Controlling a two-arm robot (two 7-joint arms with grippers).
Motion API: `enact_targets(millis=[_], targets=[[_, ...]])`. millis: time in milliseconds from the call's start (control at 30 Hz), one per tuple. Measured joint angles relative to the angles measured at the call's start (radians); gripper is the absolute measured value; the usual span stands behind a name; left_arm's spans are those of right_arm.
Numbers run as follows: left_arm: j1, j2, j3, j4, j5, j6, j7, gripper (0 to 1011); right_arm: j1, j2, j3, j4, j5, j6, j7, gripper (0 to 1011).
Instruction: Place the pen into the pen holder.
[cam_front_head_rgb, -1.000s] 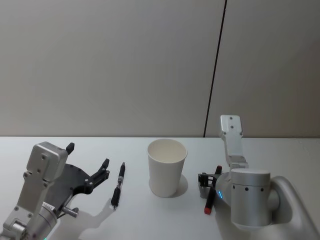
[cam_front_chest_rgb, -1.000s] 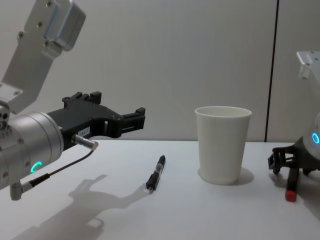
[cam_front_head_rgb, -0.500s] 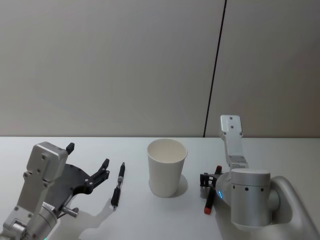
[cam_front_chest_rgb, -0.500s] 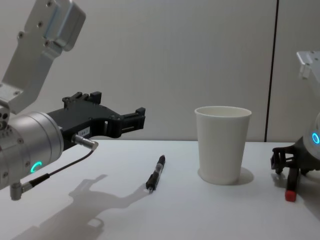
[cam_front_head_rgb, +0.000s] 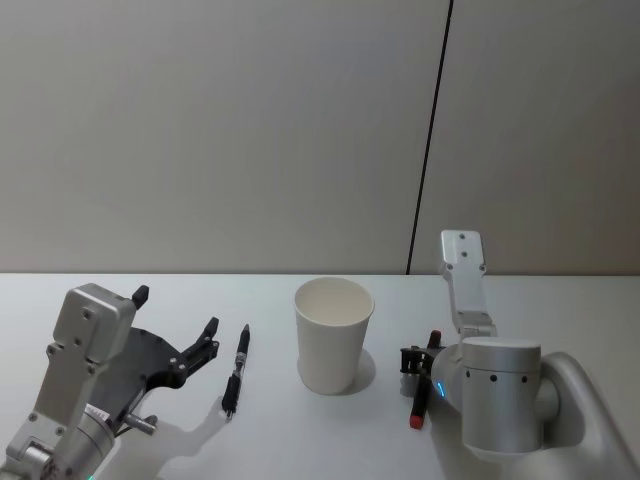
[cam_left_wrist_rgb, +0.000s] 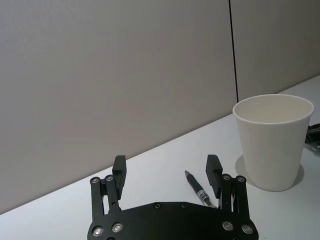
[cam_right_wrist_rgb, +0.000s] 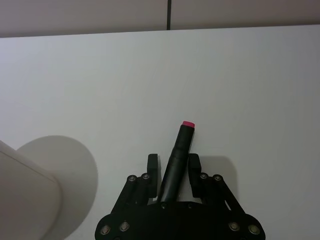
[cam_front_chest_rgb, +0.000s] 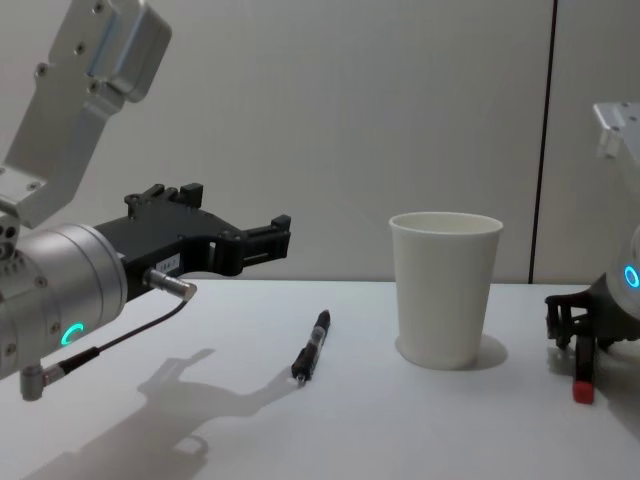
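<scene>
Right wrist view: right tool (cam_right_wrist_rgb: 172, 167) partly open around red-tipped black pen (cam_right_wrist_rgb: 184, 137); tapered white paper cup (cam_front_head_rgb: 333, 335) holds no pen; left tool (cam_left_wrist_rgb: 165, 170) spread wide, holding nothing. Lift and insertion outstanding.

You are looking at a plain test room, the kind found in a robotics lab or an office. The wall (cam_front_head_rgb: 200, 130) behind is made of flat grey panels, with one dark upright seam (cam_front_head_rgb: 430, 130) between two of them, much like an office partition. The counter (cam_front_head_rgb: 300, 440) is a smooth white top that runs back to that wall. The things here are desk items: a white paper cup (cam_front_head_rgb: 333, 335), a black pen (cam_front_head_rgb: 236, 370) lying flat and a red-tipped pen (cam_front_head_rgb: 422, 395). The left arm (cam_front_head_rgb: 80, 380) and the right arm (cam_front_head_rgb: 500, 395), cased in grey metal with small lit rings, stand at the counter's near edge. They point to a lab.
</scene>
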Motion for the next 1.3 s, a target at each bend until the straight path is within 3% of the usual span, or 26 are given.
enact_targets(millis=[800, 1300], targets=[[0.000, 0.000, 0.000, 0.000, 0.000, 0.000, 0.000, 1002, 0.000, 0.000, 0.000, 0.000, 0.000, 0.001, 0.000, 216], [0.000, 0.000, 0.000, 0.000, 0.000, 0.000, 0.000, 1002, 0.000, 0.000, 0.000, 0.000, 0.000, 0.001, 0.000, 207]])
